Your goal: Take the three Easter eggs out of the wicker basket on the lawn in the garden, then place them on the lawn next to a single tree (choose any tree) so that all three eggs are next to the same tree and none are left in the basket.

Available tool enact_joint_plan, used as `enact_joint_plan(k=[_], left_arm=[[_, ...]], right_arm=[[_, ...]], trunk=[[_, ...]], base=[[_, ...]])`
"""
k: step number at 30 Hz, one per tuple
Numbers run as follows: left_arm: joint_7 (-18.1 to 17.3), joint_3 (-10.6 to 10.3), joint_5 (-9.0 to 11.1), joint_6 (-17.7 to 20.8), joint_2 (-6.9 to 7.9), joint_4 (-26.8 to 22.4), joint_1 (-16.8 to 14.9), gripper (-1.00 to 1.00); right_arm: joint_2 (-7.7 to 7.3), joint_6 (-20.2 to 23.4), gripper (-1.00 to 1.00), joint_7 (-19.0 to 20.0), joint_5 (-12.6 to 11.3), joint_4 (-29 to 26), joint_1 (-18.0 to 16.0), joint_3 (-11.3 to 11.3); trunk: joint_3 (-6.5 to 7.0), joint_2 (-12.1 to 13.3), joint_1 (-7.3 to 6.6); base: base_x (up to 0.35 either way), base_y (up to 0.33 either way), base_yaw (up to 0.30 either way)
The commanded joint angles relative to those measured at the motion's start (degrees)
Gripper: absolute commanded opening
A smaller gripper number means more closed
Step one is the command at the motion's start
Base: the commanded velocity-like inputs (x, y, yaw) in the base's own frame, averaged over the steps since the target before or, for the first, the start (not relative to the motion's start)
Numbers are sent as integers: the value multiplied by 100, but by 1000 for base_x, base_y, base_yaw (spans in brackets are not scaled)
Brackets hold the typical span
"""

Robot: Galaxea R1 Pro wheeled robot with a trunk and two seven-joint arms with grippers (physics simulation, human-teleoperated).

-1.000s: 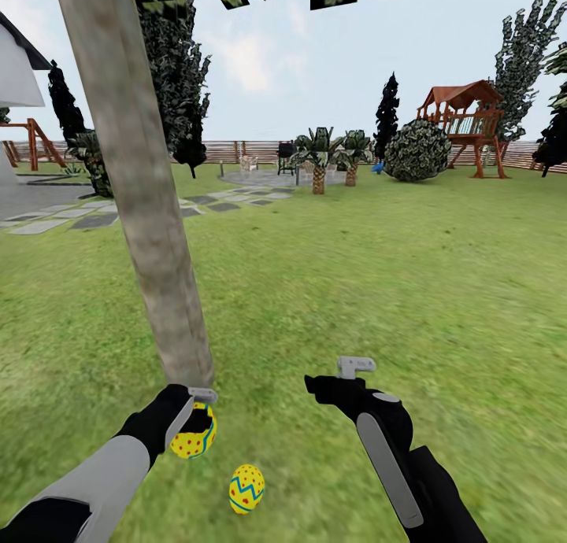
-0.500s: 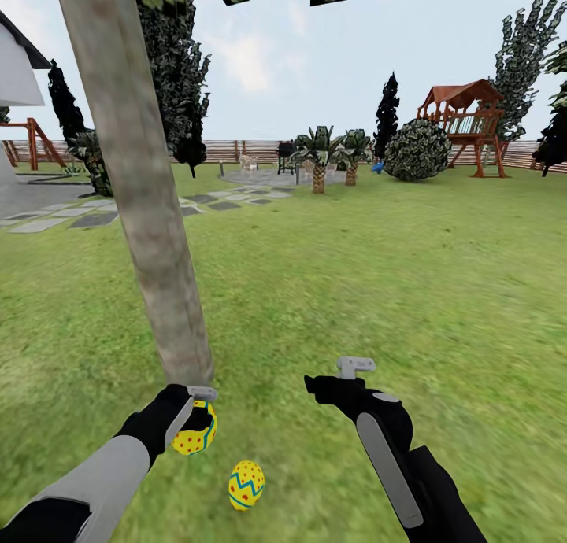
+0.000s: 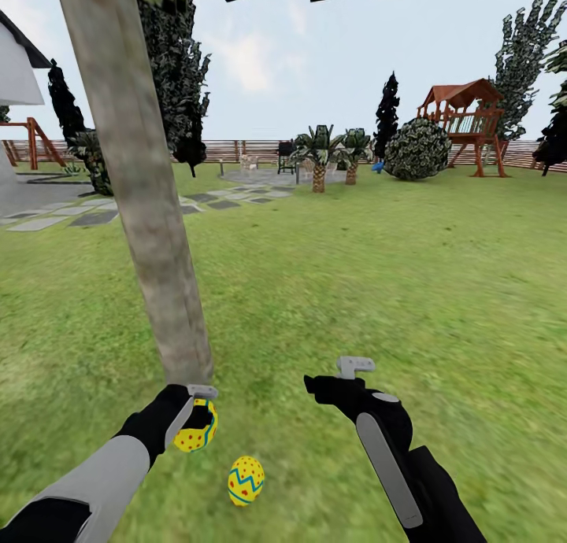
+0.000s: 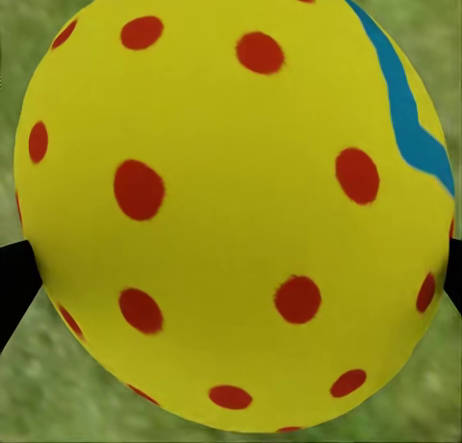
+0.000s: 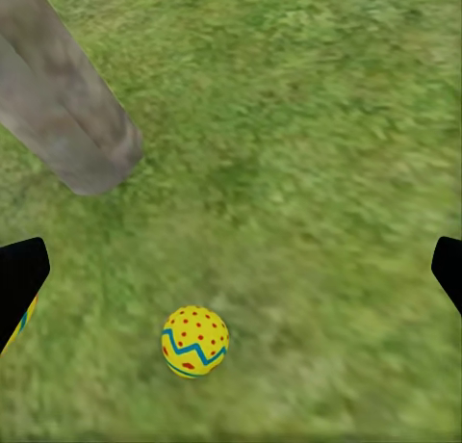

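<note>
Overhead, the left claw [image 3: 197,421] grips a dotted egg [image 3: 194,435] just above the lawn [image 3: 378,275] at the foot of the tree [image 3: 150,236]; a second egg [image 3: 246,481] lies on the grass close by. Nearer, the left wrist view has the held egg [image 4: 236,207] between dark fingertips [image 4: 14,279]. Lastly, the right wrist view shows the claw's fingers [image 5: 21,274] spread wide, empty, above the lying egg [image 5: 194,342] near the trunk [image 5: 63,125].

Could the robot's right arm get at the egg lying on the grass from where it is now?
Probably yes. The right gripper is open and empty, and the egg on the grass lies in the open near the tree trunk, with bare lawn between them. The left gripper holds another egg off to the side.
</note>
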Motion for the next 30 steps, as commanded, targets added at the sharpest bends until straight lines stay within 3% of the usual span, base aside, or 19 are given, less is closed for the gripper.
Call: enact_joint_plan(k=[1, 30], left_arm=[[49, -44, 52, 4, 6, -10, -3, -100], [49, -44, 49, -37, 5, -10, -3, -100]], right_arm=[[0, 12, 100, -59, -60, -6, -5, 5], [2, 12, 100, -59, -58, -6, -5, 4]], trunk=[[-24, -45, 22], [-545, -1208, 659]], base=[[0, 0, 0], [0, 0, 0]])
